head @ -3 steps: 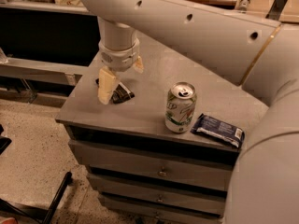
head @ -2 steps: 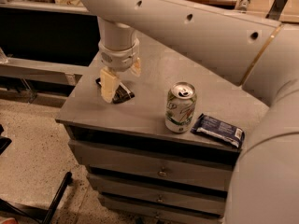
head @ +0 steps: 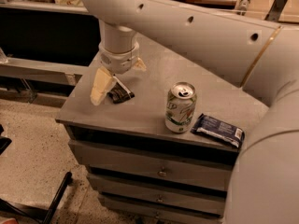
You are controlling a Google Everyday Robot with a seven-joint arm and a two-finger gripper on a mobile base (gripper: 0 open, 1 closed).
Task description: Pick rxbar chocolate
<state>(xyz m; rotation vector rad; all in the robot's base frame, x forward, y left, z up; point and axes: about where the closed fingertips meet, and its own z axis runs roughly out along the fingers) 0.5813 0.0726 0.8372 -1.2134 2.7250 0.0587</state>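
The rxbar chocolate (head: 121,94) is a small flat black wrapped bar lying near the front left of the grey cabinet top (head: 145,111). My gripper (head: 119,76) hangs from the big white arm right above it. The gripper is open, with one cream finger (head: 101,86) left of the bar and the other (head: 139,65) behind and to its right. The bar's upper end is hidden under the wrist. The bar lies on the surface.
A green and white soda can (head: 180,107) stands upright mid-front. A dark blue wrapped bar (head: 218,129) lies at the front right edge. Drawers (head: 161,171) are below the top. A dark shelf (head: 42,36) stands to the left.
The near left finger has shifted slightly to the left, exposing more of the black bar. The bar, the can and the blue bar have not moved.
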